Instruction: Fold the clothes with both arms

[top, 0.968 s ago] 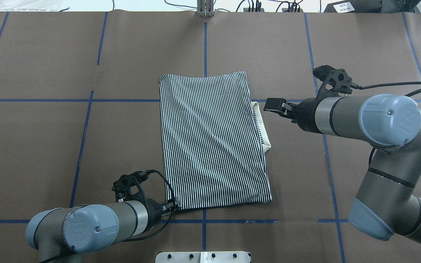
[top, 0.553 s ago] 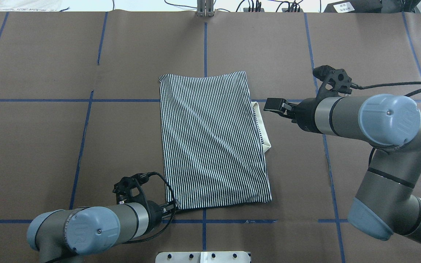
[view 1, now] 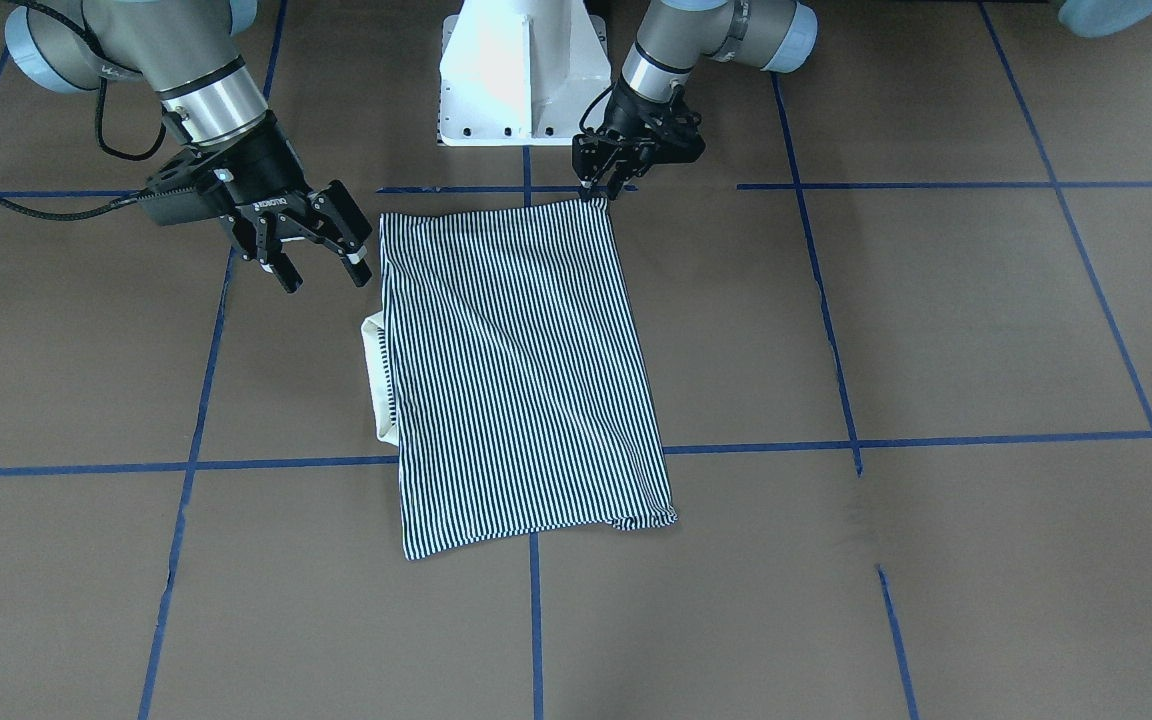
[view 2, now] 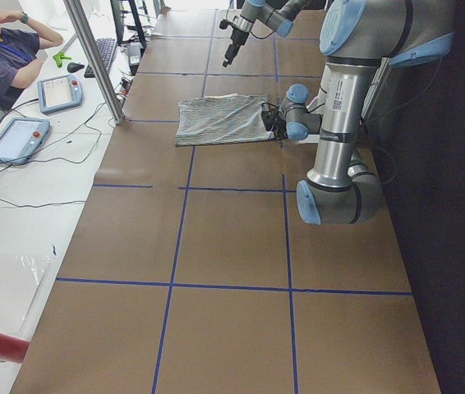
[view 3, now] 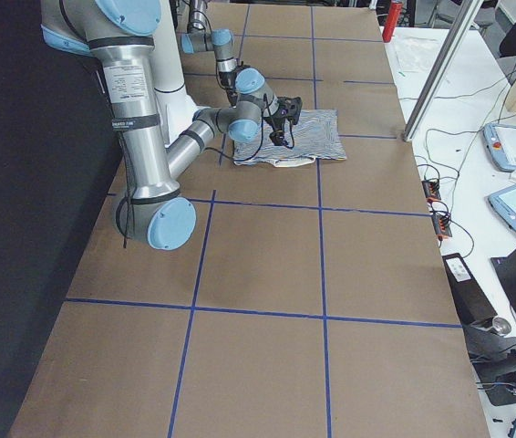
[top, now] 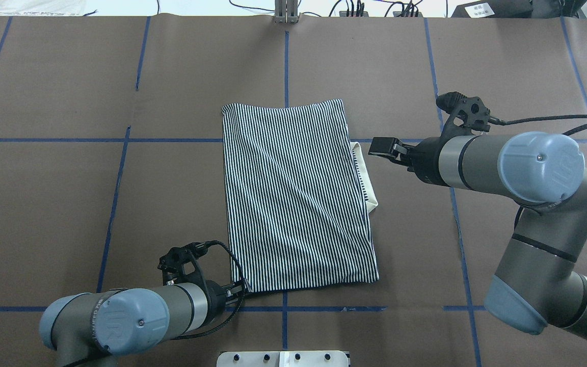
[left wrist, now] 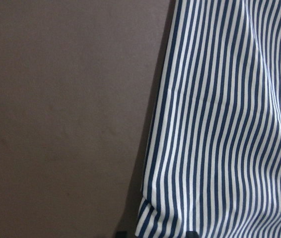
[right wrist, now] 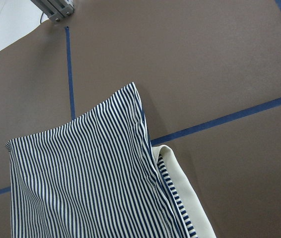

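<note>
At table [top: 59,204] centre, the folded polo shirt [top: 296,196] is lying flat. Your left end effector [view 1: 596,192] is sitting narrow at its 7 o'clock corner, grip unclear, and the right end effector [view 1: 326,280] is hovering wide at 3 o'clock. A shallow pinch risks slipping.

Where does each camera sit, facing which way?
Front: across table, facing base; left hand, right hand, shirt.
Overhead: from behind, forward-down; left arm, right arm.
Left end: along table; left arm nearest.
Right end: along table; right arm nearest.
Left wrist: shirt edge only.
Right wrist: shirt, collar only.
Front, overhead share both hands.
</note>
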